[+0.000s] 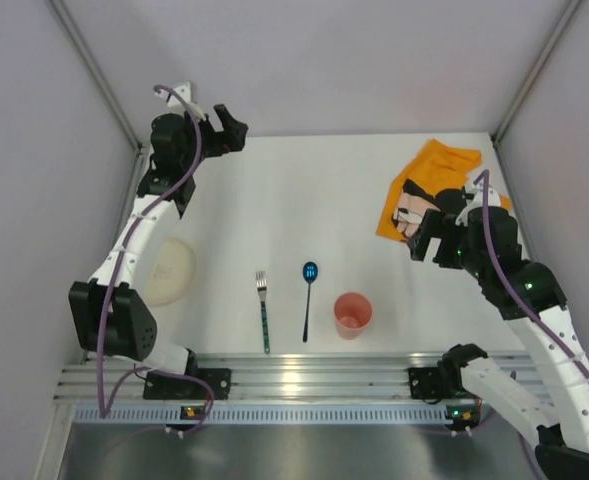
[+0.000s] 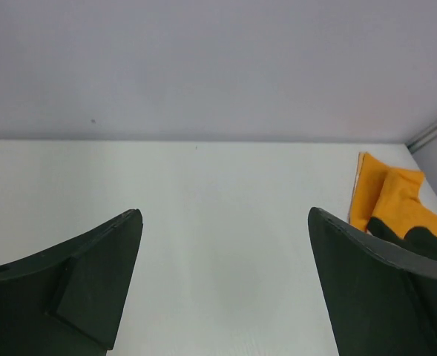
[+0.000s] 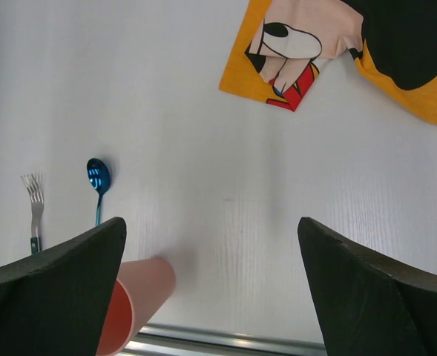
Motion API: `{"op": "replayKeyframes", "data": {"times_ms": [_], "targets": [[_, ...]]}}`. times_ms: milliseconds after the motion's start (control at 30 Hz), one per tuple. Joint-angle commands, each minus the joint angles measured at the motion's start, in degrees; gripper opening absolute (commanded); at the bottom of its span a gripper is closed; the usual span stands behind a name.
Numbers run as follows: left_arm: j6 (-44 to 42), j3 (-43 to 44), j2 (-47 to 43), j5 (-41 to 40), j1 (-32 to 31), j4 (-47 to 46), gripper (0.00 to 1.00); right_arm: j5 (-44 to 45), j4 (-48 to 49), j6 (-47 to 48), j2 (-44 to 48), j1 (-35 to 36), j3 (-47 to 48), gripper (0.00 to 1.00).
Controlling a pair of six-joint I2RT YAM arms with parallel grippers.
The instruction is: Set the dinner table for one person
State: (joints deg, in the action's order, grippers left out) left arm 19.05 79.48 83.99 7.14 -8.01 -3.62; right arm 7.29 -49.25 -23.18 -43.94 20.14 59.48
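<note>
Near edge: the rail of the table, whose long axis runs left to right beneath both my arms. Just beyond, the fork, spoon and cup sit in a row, with the fork and spoon heads pointing away. The plate lies left. Far right: the crumpled placemat, its near edge under my right gripper, spread and empty. My left gripper, also spread and empty, hangs far left.
</note>
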Motion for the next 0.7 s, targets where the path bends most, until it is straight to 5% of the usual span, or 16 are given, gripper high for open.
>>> {"op": "replayKeyframes", "data": {"times_ms": [0, 33, 67, 100, 133, 200, 233, 300, 333, 367, 433, 500, 533, 567, 633, 667], "targets": [[9.2, 24.5, 18.0, 1.8, -7.9, 22.1, 0.99, 4.3, -4.3, -0.9, 0.9, 0.5, 1.3, 1.00], [9.8, 26.5, 20.4, 5.4, -8.4, 20.4, 0.98, 4.6, -4.7, -0.8, 1.1, 0.7, 1.2, 1.00], [11.3, 25.2, 23.8, 22.2, -8.6, 15.4, 0.98, 4.7, -5.2, -1.2, 1.5, 0.7, 0.7, 1.00], [14.6, 21.9, 25.2, 30.0, -8.7, 6.7, 0.98, 4.9, -5.5, -1.4, 2.1, 0.6, 0.5, 1.00], [32.3, 18.3, 26.7, 34.3, -8.8, -20.9, 0.99, 4.9, -5.8, -1.8, 2.5, 0.6, 0.1, 1.00], [51.3, 14.8, 35.4, 35.4, -9.9, -41.8, 0.98, 5.2, -6.9, -3.1, 3.6, 0.6, -0.1, 1.00], [59.4, 18.7, 39.3, 36.9, -10.6, -43.4, 0.98, 5.4, -7.3, -3.6, 3.9, 0.7, -0.2, 1.00], [54.6, 36.2, 47.7, 40.7, -14.5, -30.1, 0.98, 6.3, -8.2, -4.8, 4.9, 0.6, -0.1, 1.00], [36.1, 42.5, 48.5, 38.8, -16.2, -18.3, 0.98, 6.9, -8.6, -5.1, 5.2, 0.6, 0.0, 1.00], [24.3, 55.3, 48.7, 22.7, -20.7, 10.2, 0.98, 8.1, -9.4, -5.7, 5.8, 0.7, 0.2, 1.00], [0.3, 59.2, 47.1, 10.5, -25.8, 19.2, 0.98, 9.4, -9.8, -6.3, 6.3, 0.7, -0.1, 1.00], [3.8, 39.1, 39.1, 6.5, -27.4, -0.1, 0.98, 10.8, -10.0, -7.3, 6.9, 0.6, -0.9, 1.00], [22.2, 30.7, 36.9, 4.0, -26.3, -9.0, 0.98, 11.0, -10.0, -7.5, 7.1, 0.7, -1.6, 1.00], [31.0, 19.8, 37.4, 4.8, -23.2, -23.4, 0.98, 11.0, -9.9, -8.0, 6.9, 0.6, -1.7, 1.00], [39.6, 26.5, 44.0, 17.5, -21.0, -16.0, 0.98, 10.7, -9.9, -8.1, 6.1, 0.6, -1.1, 1.00], [35.6, 43.7, 51.8, 18.1, -22.0, -5.6, 0.98, 10.7, -10.3, -8.1, 5.6, 0.6, -0.8, 1.00]]}}
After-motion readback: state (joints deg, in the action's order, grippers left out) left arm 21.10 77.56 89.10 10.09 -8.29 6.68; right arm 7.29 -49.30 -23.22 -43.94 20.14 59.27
